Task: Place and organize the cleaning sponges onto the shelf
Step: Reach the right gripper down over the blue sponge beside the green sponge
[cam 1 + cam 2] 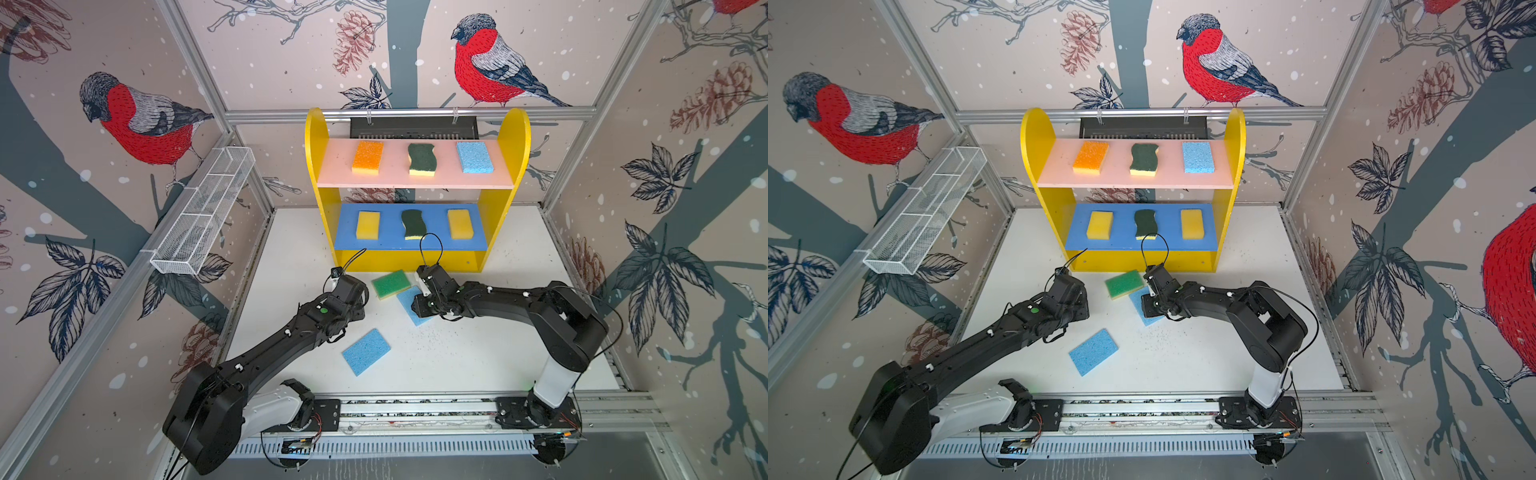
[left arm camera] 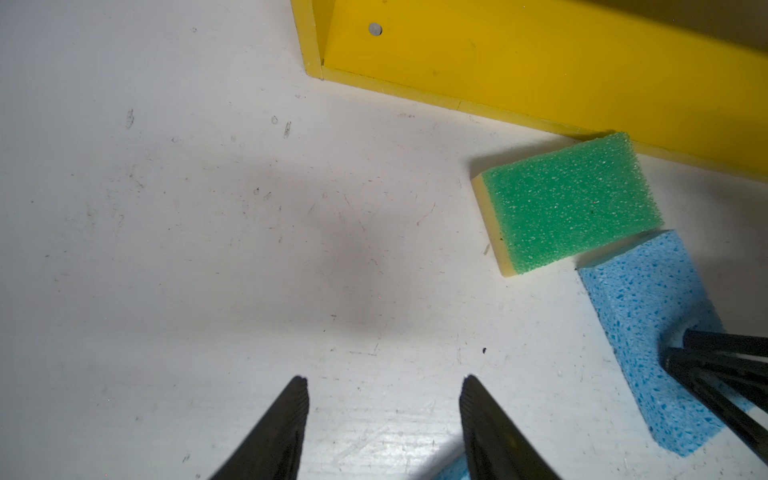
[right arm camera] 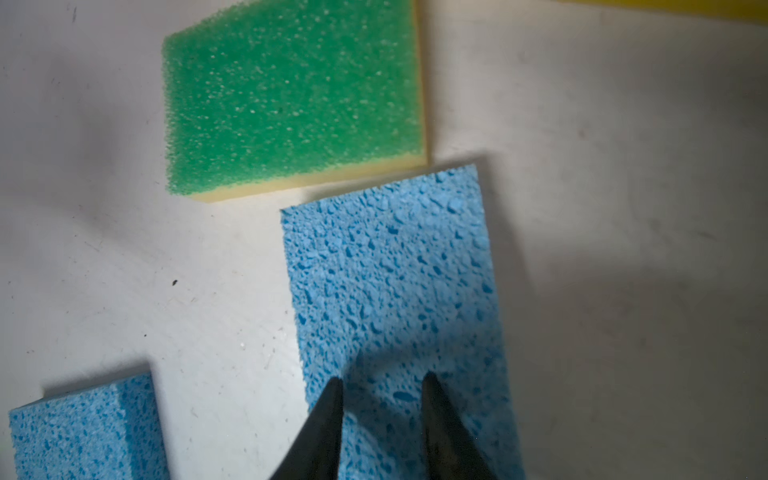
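Observation:
The yellow shelf [image 1: 515, 137] stands at the back. Its pink board holds an orange sponge [image 1: 368, 157], a wavy scourer [image 1: 421, 159] and a blue sponge [image 1: 474, 156]. The blue board holds a yellow sponge [image 1: 368, 225], a scourer [image 1: 413, 224] and another yellow sponge [image 1: 459, 223]. On the table before the base lie a green sponge [image 1: 390, 283] and a blue sponge [image 3: 395, 270]. My right gripper [image 3: 383, 377] hangs over that blue sponge's top face, jaws narrowly apart, tips at the foam. My left gripper [image 2: 385, 379] is open over bare table, left of the green sponge [image 2: 569, 203]. A second loose blue sponge [image 1: 366, 351] lies nearer the front.
A white wire-mesh basket [image 1: 203, 212] hangs on the left wall rail. A black box [image 1: 415, 126] sits behind the shelf top. The arms' mounting rail [image 1: 415, 409] runs along the front edge. Dark crumbs dot the white table [image 1: 478, 353].

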